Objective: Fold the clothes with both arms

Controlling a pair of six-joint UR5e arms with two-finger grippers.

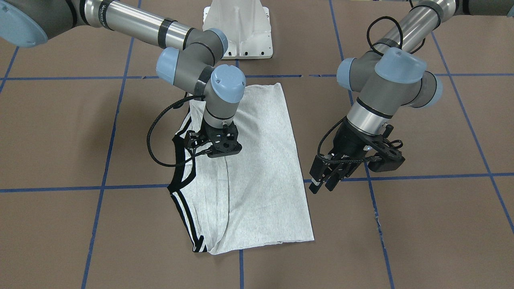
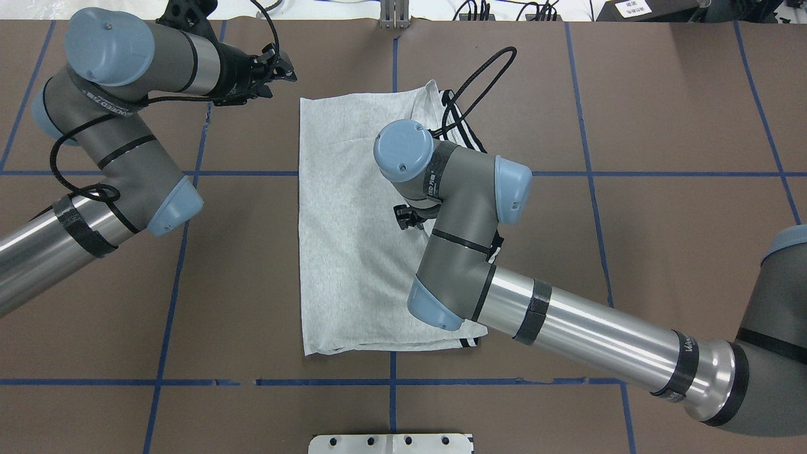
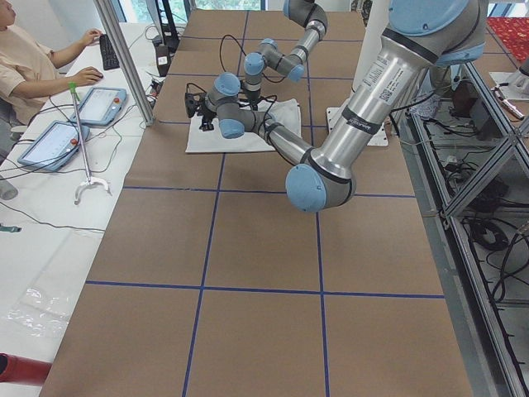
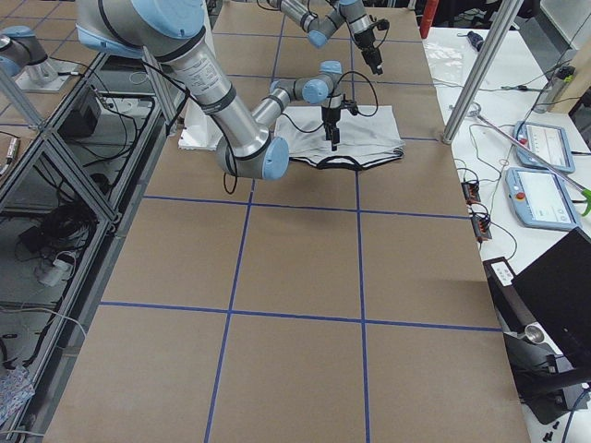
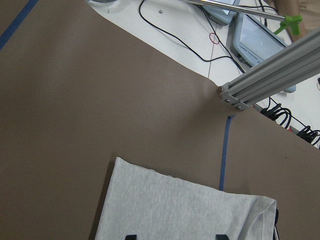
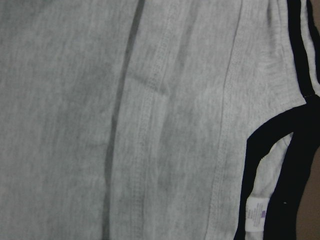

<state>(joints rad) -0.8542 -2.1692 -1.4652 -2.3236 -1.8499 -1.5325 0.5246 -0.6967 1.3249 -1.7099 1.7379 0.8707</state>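
The light grey T-shirt (image 1: 257, 168) lies on the brown table, folded lengthwise into a long rectangle with the print hidden. Its black neckband (image 1: 176, 160) and striped sleeve hems (image 1: 188, 220) lie along one long edge. The shirt also shows in the overhead view (image 2: 340, 221). My right gripper (image 1: 219, 146) points straight down, low over the shirt near the neckband; its fingers are hidden. The right wrist view shows only fabric, the neckband (image 6: 260, 150) and a white label (image 6: 255, 215). My left gripper (image 1: 323, 185) is open and empty, off the shirt beside its corner, and also shows in the overhead view (image 2: 284, 66).
The white pedestal base (image 1: 237, 28) stands behind the shirt. Blue tape lines (image 1: 241, 265) grid the brown table. An aluminium post (image 5: 270, 75) and tablets stand past the table's far edge. An operator (image 3: 33, 58) sits at the side desk.
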